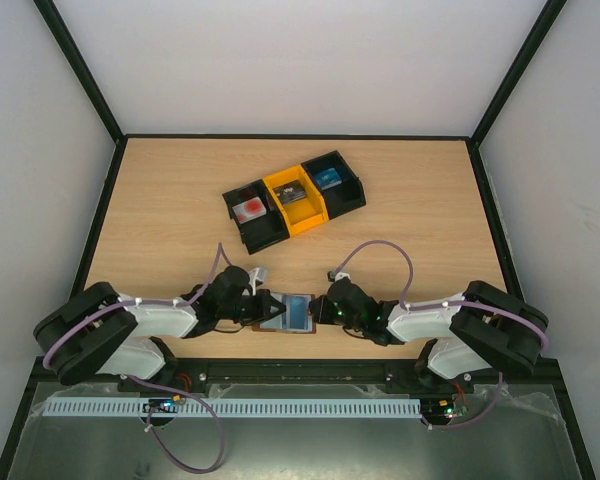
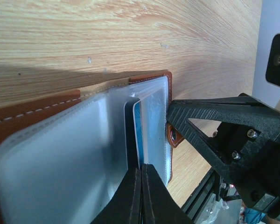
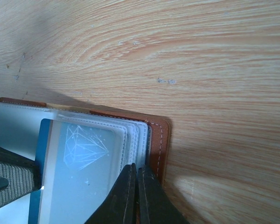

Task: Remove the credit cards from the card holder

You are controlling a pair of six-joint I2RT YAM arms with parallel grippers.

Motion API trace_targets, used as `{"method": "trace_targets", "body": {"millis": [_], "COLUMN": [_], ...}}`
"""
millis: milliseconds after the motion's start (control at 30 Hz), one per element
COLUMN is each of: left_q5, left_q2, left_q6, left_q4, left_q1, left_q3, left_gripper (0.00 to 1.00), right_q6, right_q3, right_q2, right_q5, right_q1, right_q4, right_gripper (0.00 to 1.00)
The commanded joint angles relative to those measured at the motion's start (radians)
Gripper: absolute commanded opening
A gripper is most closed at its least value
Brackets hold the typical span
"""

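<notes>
- Card holder (image 1: 270, 325) lies open on the table (image 1: 180, 200), long axis left-right.
- Left pincer (image 2: 141, 170) is pinched on the blue card (image 2: 136, 130) (poking leftward).
- Right pincer (image 3: 136, 169) is clamped on the card holder's right edge.

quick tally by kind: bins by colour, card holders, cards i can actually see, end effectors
black bins: 2
orange bin: 1
card holder: 1
blue card, partly in a sleeve: 1
end effectors, left and right: 2
total: 7
</notes>
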Motion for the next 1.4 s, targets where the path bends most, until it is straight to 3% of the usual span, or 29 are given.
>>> {"method": "trace_targets", "body": {"millis": [0,167,367,833,1367], "left_q5": [-0.038,-0.054,-0.013,0.018,0.027], "left_q2": [-0.041,-0.054,-0.03,0.001,-0.047], "left_q6": [0.056,0.097,0.101,0.076,0.112], "left_q4": [-0.128,-0.234,-0.183,-0.114,-0.183], "left_q1": [0.0,0.014,0.027,0.026,0.08], "left_q3": [0.035,0.063,0.049,0.031,0.011], "left_gripper": [0.03,0.03,0.03,0.03,0.03], "right_q6": [-0.002,-0.011,-0.015,-0.026,-0.048], "right_q3": [-0.037,-0.034,-0.013,0.118,0.114], "right_q2": [0.045,0.04,0.016,-0.07,0.084], "right_q5": [0.004,0.017,0.007,-0.039,0.067], "right_q1": [0.01,0.009,0.009,0.01,0.009], "right_q4": [-0.116,-0.138,-0.151,-0.228,-0.317], "right_gripper": [0.04,0.04,0.04,0.21,0.12]}}
